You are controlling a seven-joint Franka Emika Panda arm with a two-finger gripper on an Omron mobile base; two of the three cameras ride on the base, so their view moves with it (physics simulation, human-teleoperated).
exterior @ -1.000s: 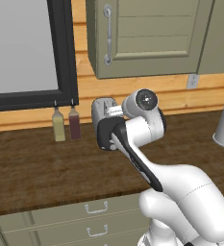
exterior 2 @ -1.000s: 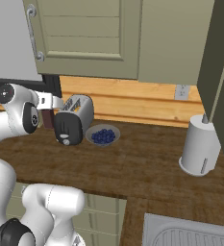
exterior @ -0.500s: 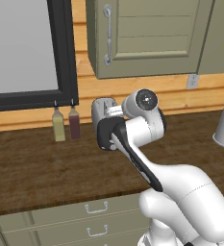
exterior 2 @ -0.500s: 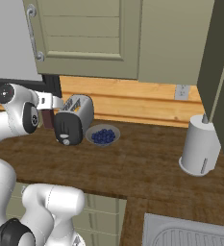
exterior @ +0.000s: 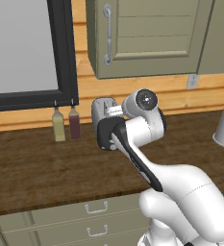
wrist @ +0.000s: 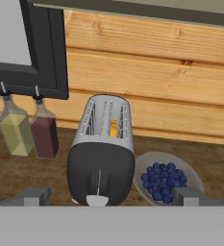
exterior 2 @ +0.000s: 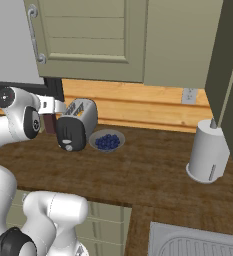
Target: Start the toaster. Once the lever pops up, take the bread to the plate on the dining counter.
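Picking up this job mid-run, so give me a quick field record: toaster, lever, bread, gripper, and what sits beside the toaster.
toaster: upright on the wooden worktop, black end panel facing the hand camera
lever: whitish tab low on the black end panel
bread: golden edge showing in one slot
gripper: open, lined up on the toaster's end panel, holding nothing
bowl of blueberries: on one side of the toaster
two bottles: on the other side, by the wall

toaster [exterior: 102, 106] mostly behind arm, bread [wrist: 113, 129] mostly sunk in slot
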